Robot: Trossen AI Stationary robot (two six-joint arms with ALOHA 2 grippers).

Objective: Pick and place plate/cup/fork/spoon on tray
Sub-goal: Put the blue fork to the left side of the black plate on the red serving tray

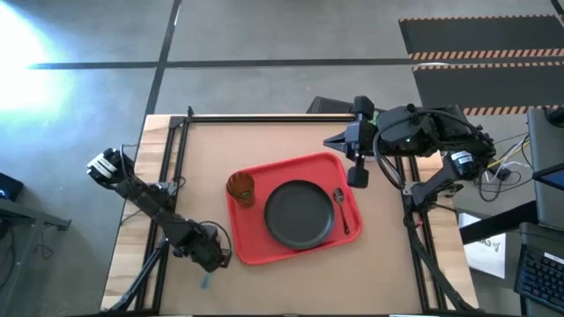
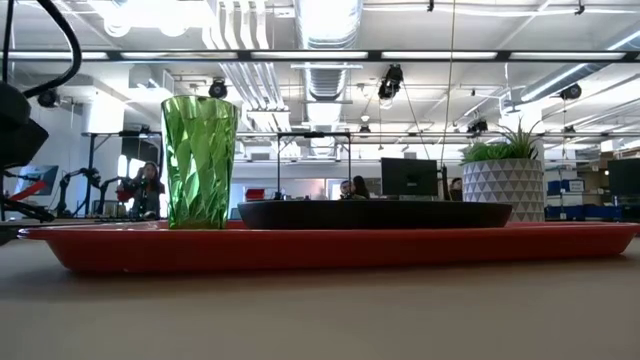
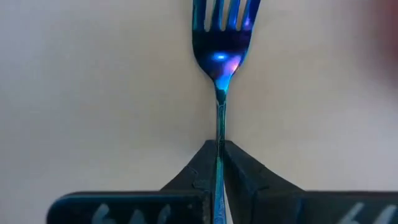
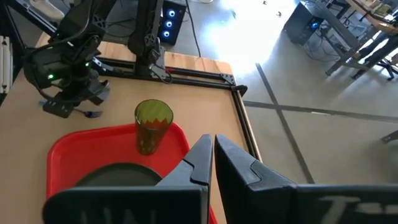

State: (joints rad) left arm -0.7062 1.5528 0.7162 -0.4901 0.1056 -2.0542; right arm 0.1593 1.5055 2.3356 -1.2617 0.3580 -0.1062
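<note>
The fork [image 3: 219,56] lay flat on the table [image 1: 291,282], off the tray [image 1: 249,249] near its front-left corner, and my left gripper [image 3: 219,165] was clamped on its thin handle, tines pointing away from me. On the red tray sat the black plate [image 1: 300,213] in the middle, the green cup [image 1: 241,187] upright at the tray's left end, and the dark spoon [image 1: 340,208] just beside the plate on its right. My right gripper [image 4: 212,163] waited with fingers pressed together, empty, at the table's back-right side.
</note>
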